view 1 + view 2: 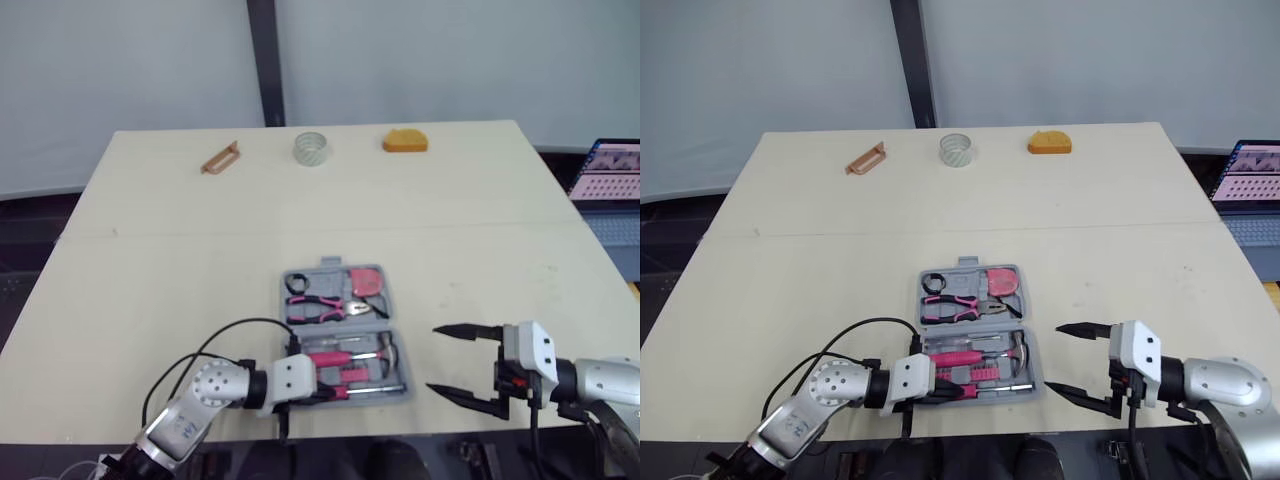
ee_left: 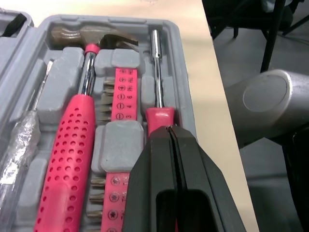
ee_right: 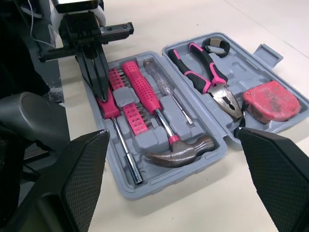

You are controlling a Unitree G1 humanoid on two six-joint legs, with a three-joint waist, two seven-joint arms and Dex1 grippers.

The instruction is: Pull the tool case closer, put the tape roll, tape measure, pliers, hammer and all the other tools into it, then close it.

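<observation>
Left end effector (image 2: 169, 133) fingers pressed together over pink-handled steel driver (image 2: 155, 67), driver lying in open grey plastic tool case (image 3: 164, 186), right end effector (image 1: 434, 359) gaping wide, empty, case just to its left on beige surface (image 1: 200, 260)

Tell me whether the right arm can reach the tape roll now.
Probably not: the right tool hangs open at the near edge beside the tool case, while the tape roll sits far across the table.
</observation>
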